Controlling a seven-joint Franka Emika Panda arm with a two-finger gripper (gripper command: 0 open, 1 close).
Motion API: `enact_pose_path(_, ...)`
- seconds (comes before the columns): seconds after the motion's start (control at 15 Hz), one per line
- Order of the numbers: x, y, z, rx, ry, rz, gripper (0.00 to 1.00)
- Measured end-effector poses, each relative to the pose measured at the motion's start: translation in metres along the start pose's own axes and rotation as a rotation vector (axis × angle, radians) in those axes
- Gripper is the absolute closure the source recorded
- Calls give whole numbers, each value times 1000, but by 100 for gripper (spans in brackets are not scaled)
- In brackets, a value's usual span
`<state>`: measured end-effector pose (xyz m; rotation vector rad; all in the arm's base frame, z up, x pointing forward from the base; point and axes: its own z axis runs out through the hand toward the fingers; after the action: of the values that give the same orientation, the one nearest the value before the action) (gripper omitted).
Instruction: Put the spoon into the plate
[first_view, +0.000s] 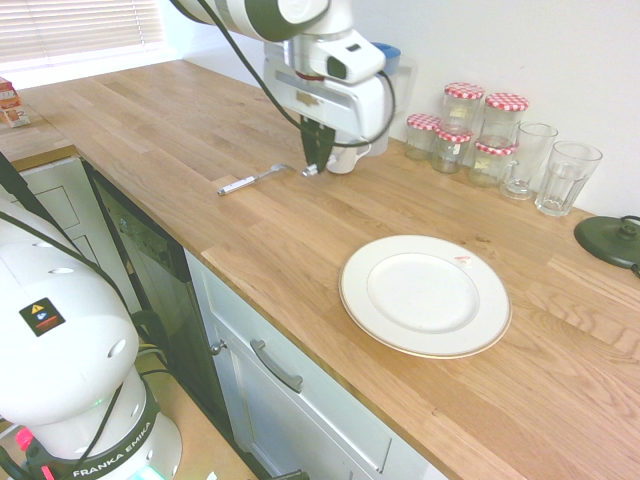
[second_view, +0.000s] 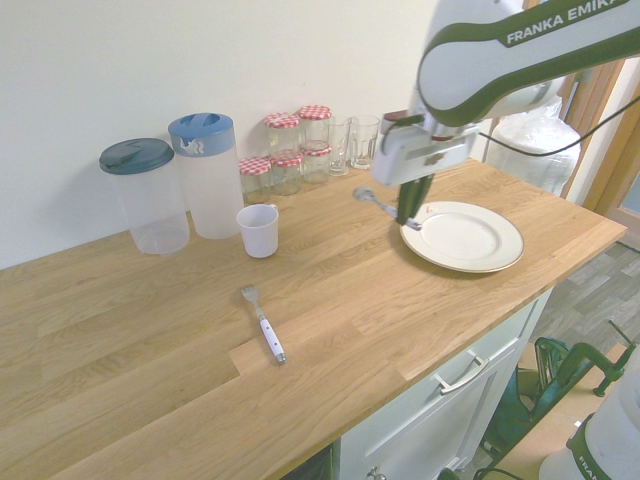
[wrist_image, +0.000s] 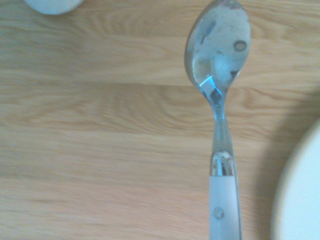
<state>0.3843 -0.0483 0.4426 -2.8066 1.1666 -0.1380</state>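
A white robot arm's fingers (second_view: 408, 214) are clenched on the pale handle of the spoon (second_view: 371, 198), which they hold roughly level in the air, its shiny bowl jutting out to the left in the second exterior view. The spoon hangs over bare wood of the bench (first_view: 300, 250) just beside the rim of the cream plate (second_view: 465, 236), clear of both, the plate's edge showing beside the spoon in the wrist view. A white-handled fork (second_view: 262, 322) lies on the bench well apart to the left, nearer than a white mug (second_view: 259, 230).
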Motion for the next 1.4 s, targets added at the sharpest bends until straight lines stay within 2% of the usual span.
enact_pose_path(0.13,23,49,12,-6,-9,19,100)
enact_pose_path(0.53,67,119,51,-19,-5,77,100)
enact_pose_path(1.07,106,120,96,-53,-20,83,100)
enact_pose_path(1.13,108,117,96,-52,-18,80,0)
enact_pose_path(1.4,108,113,97,-48,-18,76,0)
